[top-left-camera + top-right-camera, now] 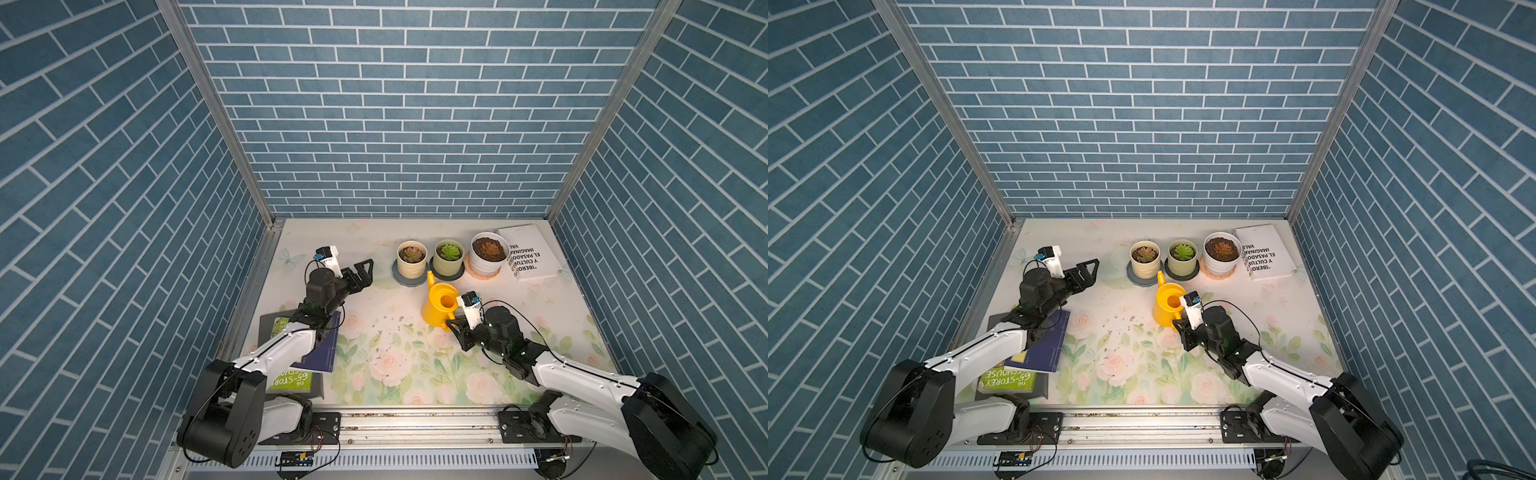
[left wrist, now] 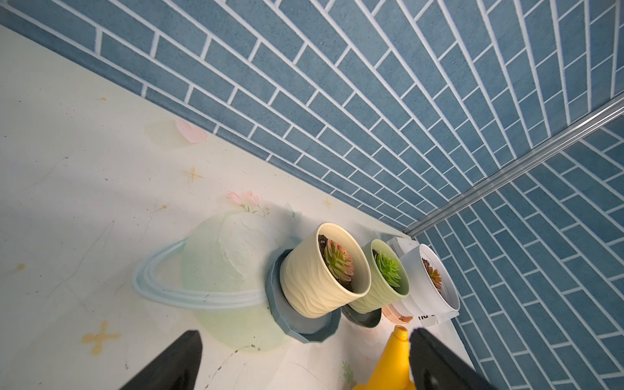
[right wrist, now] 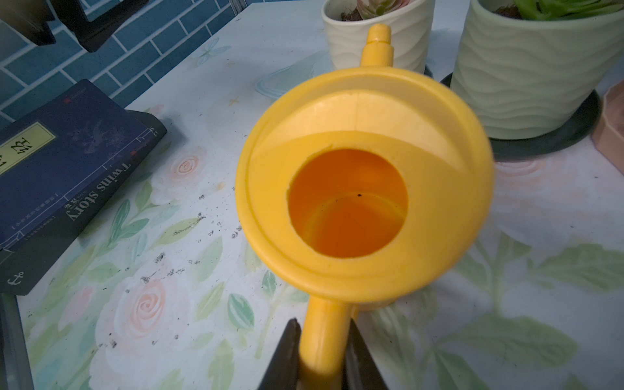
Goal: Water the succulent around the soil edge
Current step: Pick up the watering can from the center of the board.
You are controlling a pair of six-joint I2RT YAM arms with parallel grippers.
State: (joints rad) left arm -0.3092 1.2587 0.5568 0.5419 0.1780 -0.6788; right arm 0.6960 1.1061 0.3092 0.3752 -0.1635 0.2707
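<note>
At back: three succulents (image 1: pixel 449 250), apparently saucered.

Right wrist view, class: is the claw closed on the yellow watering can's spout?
No, the right claw is shut on the watering can's handle; the spout juts out free on the opposite side.

the succulent (image 1: pixel 490 249) in its pot hides part of the white book (image 1: pixel 536 249) (title letters cut short).

Robot lab test cell: brick-print wall panels (image 1: pixel 395 124) on aluminium corner posts (image 1: pixel 218 112), floral sheet over the worktop (image 1: pixel 374 299), two arms (image 1: pixel 282 353) bolted to a front rail (image 1: pixel 415 422), bare circuit board (image 1: pixel 296 459) with loose wires. Home-style props: succulent (image 1: pixel 489 249), watering can (image 1: pixel 434 313), books (image 1: pixel 291 381).
</note>
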